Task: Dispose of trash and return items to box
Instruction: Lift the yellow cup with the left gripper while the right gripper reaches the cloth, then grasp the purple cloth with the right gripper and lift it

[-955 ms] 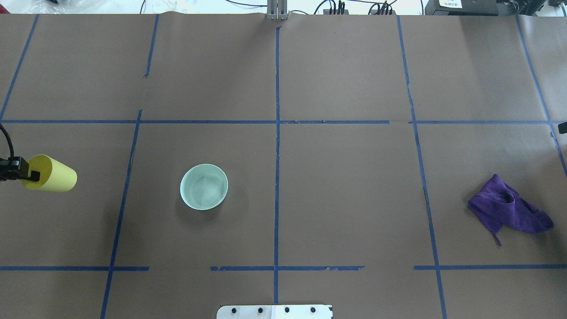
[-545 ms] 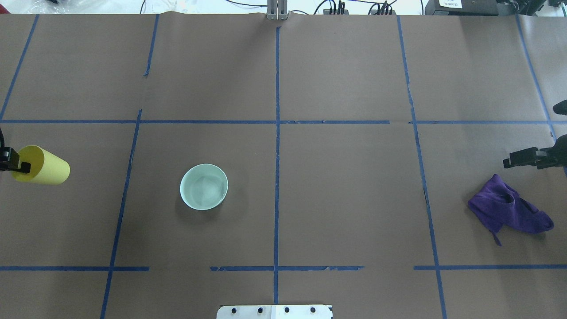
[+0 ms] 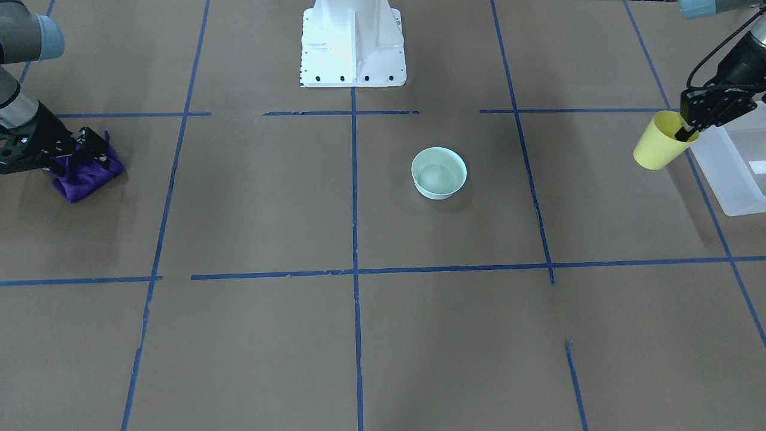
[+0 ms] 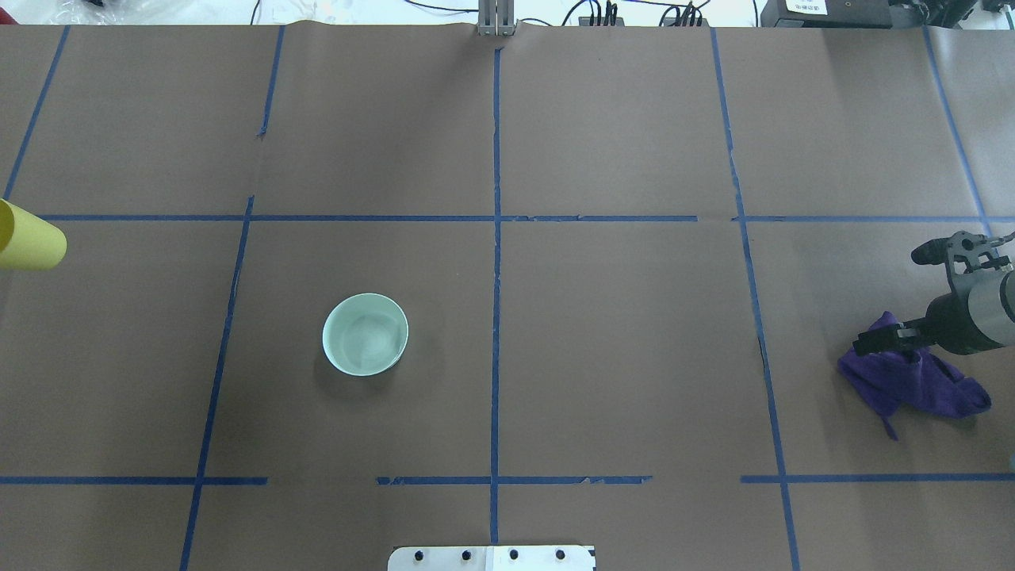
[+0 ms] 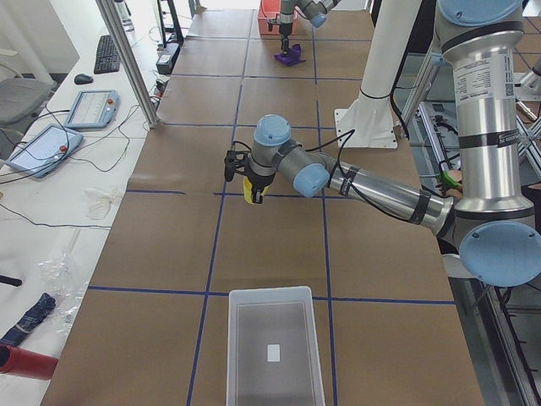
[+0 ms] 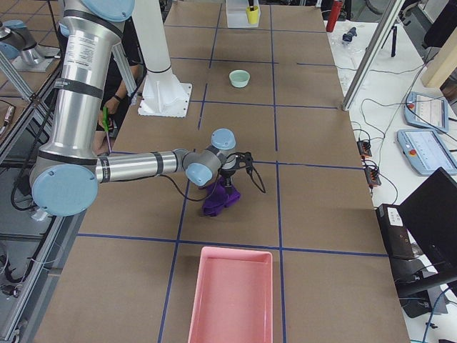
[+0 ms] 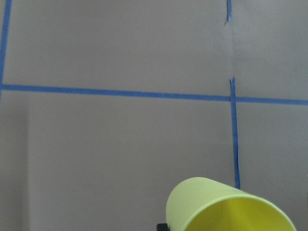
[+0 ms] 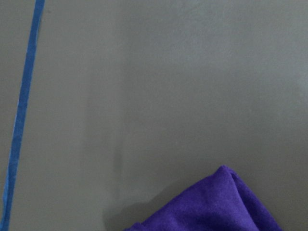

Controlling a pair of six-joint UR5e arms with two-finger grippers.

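1 yellow cup (image 3: 658, 146): small, tapered, plastic, tilted, rim clamped in my left gripper (image 3: 682, 130); frosted box (image 3: 733, 167) at its 3 o'clock. 1 mint bowl (image 3: 438, 173): upright, mid-table. My right gripper (image 3: 90, 146) over purple cloth (image 3: 81, 179), wide open.

The table (image 4: 618, 127), covered in brown paper and gridded with blue tape (image 4: 496, 317), carries the mint-green bowl (image 4: 365, 334) upright on its left half, a crumpled purple cloth (image 4: 920, 385) towards the right, the frosted-white bin (image 3: 721, 173) at the left end, a pink tray (image 6: 232, 300) at the right end, and the robot's white base plate (image 3: 353, 60)
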